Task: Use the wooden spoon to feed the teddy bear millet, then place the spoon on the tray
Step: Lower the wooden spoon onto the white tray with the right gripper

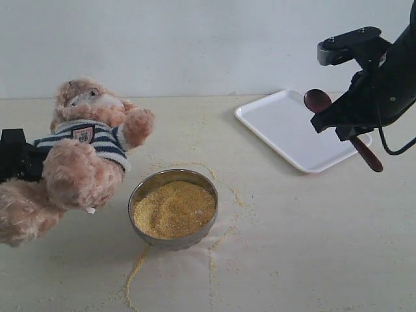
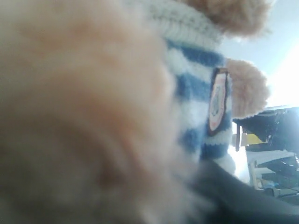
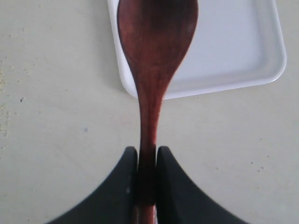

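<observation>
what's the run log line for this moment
right gripper: shut on wooden spoon, over tray corner | left gripper: at teddy bear, jaws hidden

Exterior overlooks the table (image 1: 312,247); wrist cameras sit close to teddy bear (image 2: 196,88), tray (image 3: 243,46).

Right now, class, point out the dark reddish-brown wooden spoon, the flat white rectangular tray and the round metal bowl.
wooden spoon (image 3: 156,32): right wrist view, its bowl.
white tray (image 1: 279,123): exterior view, bare floor.
metal bowl (image 1: 174,242): exterior view, front wall.

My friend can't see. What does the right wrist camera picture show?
The right gripper pinches the handle of a dark wooden spoon, whose bowl is over a corner of the white tray on a pale table.
</observation>
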Robot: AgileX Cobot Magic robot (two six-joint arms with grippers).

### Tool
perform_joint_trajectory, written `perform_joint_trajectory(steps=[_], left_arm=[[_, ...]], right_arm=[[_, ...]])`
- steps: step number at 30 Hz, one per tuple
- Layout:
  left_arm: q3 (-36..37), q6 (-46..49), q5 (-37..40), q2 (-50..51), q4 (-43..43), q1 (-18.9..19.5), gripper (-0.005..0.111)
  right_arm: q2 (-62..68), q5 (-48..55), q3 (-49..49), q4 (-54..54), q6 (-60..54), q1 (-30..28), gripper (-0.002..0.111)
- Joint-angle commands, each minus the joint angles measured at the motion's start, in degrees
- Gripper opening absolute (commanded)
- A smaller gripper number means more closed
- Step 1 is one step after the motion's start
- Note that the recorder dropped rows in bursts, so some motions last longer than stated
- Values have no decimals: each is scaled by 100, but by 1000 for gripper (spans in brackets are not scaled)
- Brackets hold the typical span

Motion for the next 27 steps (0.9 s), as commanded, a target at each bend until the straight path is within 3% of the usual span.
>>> perform_joint_trajectory(steps=[1,12,17,21,27], left_arm=[[-329,-52,757,233,-116,-15,5],[-413,-416,757,257,-116,-15,5],[-418,-655,248,257,-116,-15,5],[-418,-883,466,219,-116,-15,5],[-429,-1145,757,219,-116,-15,5]], right_arm=[[-38,106,9,-6,-66,-42,0],[757,-149,-219,-6,-1,-42,0],[1477,-63,-1340,-6,377,-42,0],[1944,-61,-2150,-6,863,-42,0],[2236,-466,-2261,-6,885,-42,0]])
